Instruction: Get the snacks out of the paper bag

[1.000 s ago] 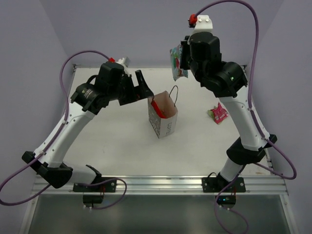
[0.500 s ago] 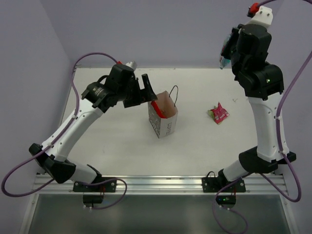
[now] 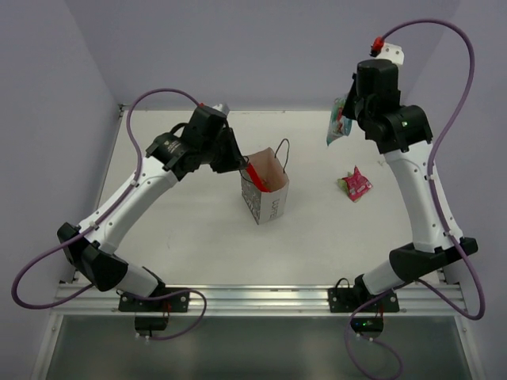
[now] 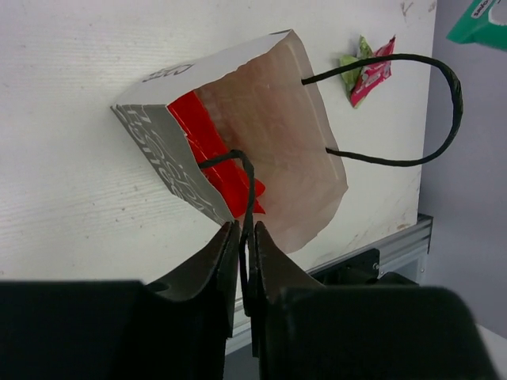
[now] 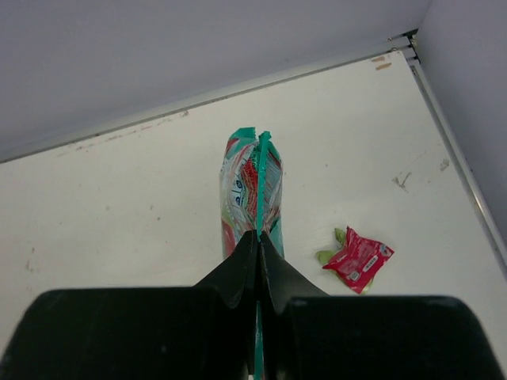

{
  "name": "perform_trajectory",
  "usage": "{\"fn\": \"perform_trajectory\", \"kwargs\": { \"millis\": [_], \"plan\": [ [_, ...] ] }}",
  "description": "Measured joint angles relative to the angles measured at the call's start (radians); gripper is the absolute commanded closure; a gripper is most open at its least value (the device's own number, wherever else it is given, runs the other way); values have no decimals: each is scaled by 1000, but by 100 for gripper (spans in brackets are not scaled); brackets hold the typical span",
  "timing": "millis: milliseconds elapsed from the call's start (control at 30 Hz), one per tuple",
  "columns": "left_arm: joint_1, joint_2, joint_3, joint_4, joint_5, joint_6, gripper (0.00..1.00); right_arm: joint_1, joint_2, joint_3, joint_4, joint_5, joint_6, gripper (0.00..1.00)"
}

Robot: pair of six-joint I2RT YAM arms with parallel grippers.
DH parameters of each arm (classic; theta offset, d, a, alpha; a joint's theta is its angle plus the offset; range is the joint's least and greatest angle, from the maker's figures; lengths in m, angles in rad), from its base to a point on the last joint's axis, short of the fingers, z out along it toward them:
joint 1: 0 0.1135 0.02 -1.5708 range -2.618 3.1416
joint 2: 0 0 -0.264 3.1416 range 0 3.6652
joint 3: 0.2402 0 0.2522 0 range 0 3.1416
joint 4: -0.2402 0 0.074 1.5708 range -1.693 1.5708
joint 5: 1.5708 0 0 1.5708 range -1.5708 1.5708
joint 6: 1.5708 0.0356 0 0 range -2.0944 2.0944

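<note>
The paper bag [image 3: 268, 192] stands mid-table with its mouth up, and a bright red snack [image 4: 207, 149] shows inside it. My left gripper [image 3: 238, 161] sits at the bag's left rim, shut [image 4: 244, 234] on the near black loop handle [image 4: 238, 162]. The far handle [image 4: 432, 119] hangs free. My right gripper [image 3: 347, 119] is raised over the back right of the table, shut [image 5: 258, 237] on a teal printed snack [image 5: 252, 186] that hangs from it [image 3: 338, 124]. A small pink-red snack [image 3: 356, 184] lies on the table right of the bag [image 5: 360, 260].
The white table [image 3: 190, 229] ends in a metal rail at the near edge [image 3: 261, 297]. Purple walls close in behind and at both sides. Purple cables loop off both arms.
My left gripper has closed from open onto the bag's near handle. The right arm swung right and came lower with the teal snack still in its grip.
</note>
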Motion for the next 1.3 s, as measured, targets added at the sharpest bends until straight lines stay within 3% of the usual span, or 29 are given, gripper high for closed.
{"fn": "perform_trajectory", "kwargs": {
  "millis": [100,533,833,1067,1300],
  "plan": [
    [0,0,-3,6,0,1,100,0,-3,-28,-4,1,12,100],
    [1,-47,-27,-9,26,5,100,-21,-11,-219,-38,-31,90,100],
    [14,-52,10,-61,87,59,100,-77,-9,-363,-69,-181,130,100],
    [21,-100,-61,-45,136,67,100,-152,131,-336,-64,-291,127,100],
    [39,-108,-72,-43,158,88,100,-239,339,-166,-56,-420,126,100]
  ]
}}
